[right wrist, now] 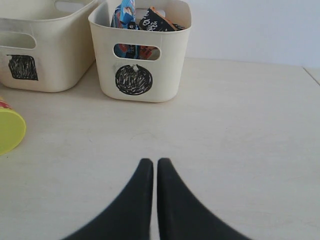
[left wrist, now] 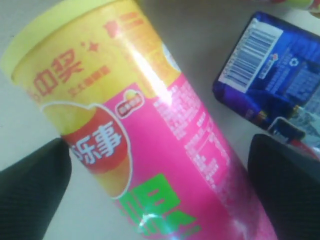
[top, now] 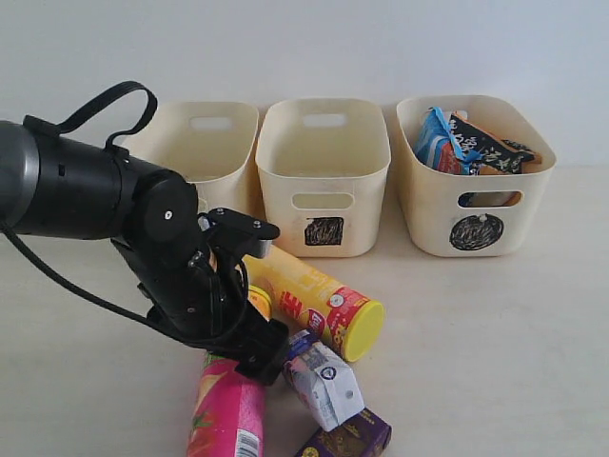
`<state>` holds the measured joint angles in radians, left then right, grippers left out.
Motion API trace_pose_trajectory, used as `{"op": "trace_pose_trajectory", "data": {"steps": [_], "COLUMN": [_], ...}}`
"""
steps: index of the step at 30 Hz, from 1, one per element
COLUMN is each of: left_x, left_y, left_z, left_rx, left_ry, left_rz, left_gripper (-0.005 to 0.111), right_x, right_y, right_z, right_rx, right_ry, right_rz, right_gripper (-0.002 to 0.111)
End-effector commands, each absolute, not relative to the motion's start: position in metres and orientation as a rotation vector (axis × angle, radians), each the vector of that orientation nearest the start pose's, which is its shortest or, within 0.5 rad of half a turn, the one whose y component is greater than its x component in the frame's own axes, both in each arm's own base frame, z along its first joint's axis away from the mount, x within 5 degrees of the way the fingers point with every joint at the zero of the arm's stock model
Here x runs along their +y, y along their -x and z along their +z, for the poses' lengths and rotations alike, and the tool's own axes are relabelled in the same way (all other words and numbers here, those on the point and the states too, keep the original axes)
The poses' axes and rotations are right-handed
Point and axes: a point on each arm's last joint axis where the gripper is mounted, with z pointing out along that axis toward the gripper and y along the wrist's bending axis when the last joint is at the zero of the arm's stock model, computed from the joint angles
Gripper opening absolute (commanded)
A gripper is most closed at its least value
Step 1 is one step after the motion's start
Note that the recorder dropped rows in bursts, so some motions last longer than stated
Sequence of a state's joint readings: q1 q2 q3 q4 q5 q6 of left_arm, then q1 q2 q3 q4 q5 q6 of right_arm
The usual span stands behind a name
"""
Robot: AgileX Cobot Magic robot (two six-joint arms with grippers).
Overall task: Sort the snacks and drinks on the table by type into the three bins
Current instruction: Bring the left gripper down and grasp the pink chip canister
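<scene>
The pink chip tube (top: 228, 419) lies on the table (top: 495, 362) at the front. My left gripper (top: 255, 360) is low over it and open; in the left wrist view the tube (left wrist: 165, 150) lies between the two black fingers (left wrist: 30, 190), with a gap on one side. The yellow tube (top: 309, 297) lies behind it. Beside it are the white-and-purple carton (top: 325, 383) and the dark purple carton (top: 347, 440). The blue bag (top: 440, 141) and orange bag (top: 495, 152) sit in the circle bin (top: 476, 205). My right gripper (right wrist: 154, 163) is shut and holds nothing above bare table.
The square bin (top: 324, 205) stands in the middle and a third bin (top: 195, 143) at the left, partly behind my left arm. A purple-blue carton face with a barcode (left wrist: 270, 75) lies close to the pink tube. The yellow tube's lid (right wrist: 10, 130) shows in the right wrist view.
</scene>
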<state>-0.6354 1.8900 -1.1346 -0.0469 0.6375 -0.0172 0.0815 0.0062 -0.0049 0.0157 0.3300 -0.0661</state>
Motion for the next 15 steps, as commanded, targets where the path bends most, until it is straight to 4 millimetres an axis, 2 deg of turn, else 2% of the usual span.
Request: {"op": "trace_pose_trajectory", "data": {"steps": [1,8,10,12,15], "left_x": [-0.213,-0.211,-0.21,-0.208,-0.205], "left_y": [-0.287,-0.284,-0.284,-0.282,-0.28], "left_z": [0.153,0.152,0.151,0.148,0.143], "left_rx": [2.787,2.826,2.828,2.832,2.841], "left_ry": [-0.862,-0.869,-0.87,-0.872,-0.856], "left_rz": [-0.12,-0.096,-0.095,-0.087,-0.055], "left_gripper": [0.086,0.086,0.079,0.068,0.063], "right_x": [0.005,0.005,0.005,0.005,0.005], "right_y": [-0.054,-0.054,-0.054,-0.054,-0.054], "right_z": [0.184,0.184,0.184,0.184,0.184], "right_rx": [1.805,1.805,1.805,1.805,1.805], "right_ry": [0.123,0.121,0.121,0.121,0.121], "right_rz": [0.021,0.024,0.024,0.024,0.024], "right_gripper": [0.0,0.0,0.0,0.0,0.0]}}
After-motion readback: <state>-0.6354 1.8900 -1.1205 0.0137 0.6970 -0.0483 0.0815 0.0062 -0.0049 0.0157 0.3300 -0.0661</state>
